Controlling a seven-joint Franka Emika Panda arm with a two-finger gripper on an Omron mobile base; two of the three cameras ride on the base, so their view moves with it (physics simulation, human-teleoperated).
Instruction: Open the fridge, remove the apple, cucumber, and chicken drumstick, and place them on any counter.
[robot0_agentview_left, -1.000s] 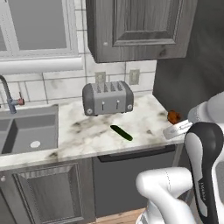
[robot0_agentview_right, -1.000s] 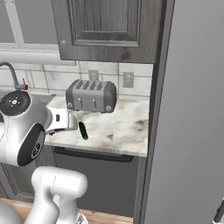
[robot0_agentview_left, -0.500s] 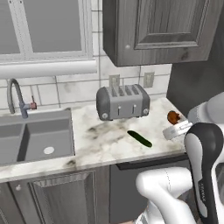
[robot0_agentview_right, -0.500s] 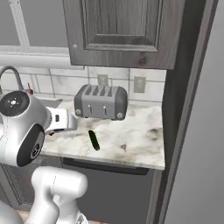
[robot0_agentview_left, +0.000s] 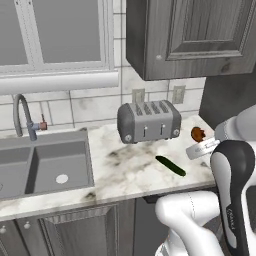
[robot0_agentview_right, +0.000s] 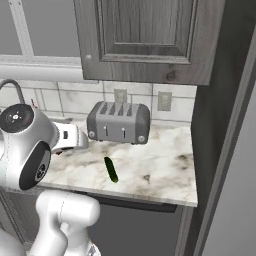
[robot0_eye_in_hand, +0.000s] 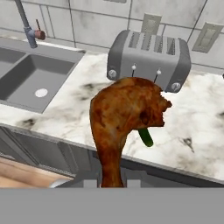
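In the hand view my gripper (robot0_eye_in_hand: 111, 183) is shut on the thin end of the chicken drumstick (robot0_eye_in_hand: 124, 118), which stands up brown-orange in front of the camera. From the left base view, the drumstick (robot0_agentview_left: 198, 133) hangs above the right end of the counter (robot0_agentview_left: 125, 172) at my white hand (robot0_agentview_left: 202, 148). The cucumber (robot0_agentview_left: 170, 165) (robot0_agentview_right: 111, 169) (robot0_eye_in_hand: 147, 137) lies on the marble counter (robot0_agentview_right: 160, 170) in front of the toaster. The light-grey fridge (robot0_agentview_right: 237, 190) stands at the right edge. The apple is out of view.
A grey toaster (robot0_agentview_left: 148, 120) (robot0_agentview_right: 119, 122) (robot0_eye_in_hand: 148, 59) stands at the back of the counter. A steel sink (robot0_agentview_left: 42, 165) (robot0_eye_in_hand: 30, 74) with a faucet (robot0_agentview_left: 24, 116) lies to the left. A dark upper cabinet (robot0_agentview_right: 145, 37) hangs overhead.
The base has driven, so both base views have shifted and the counter, toaster and cucumber sit closer. The drumstick stays in my gripper.
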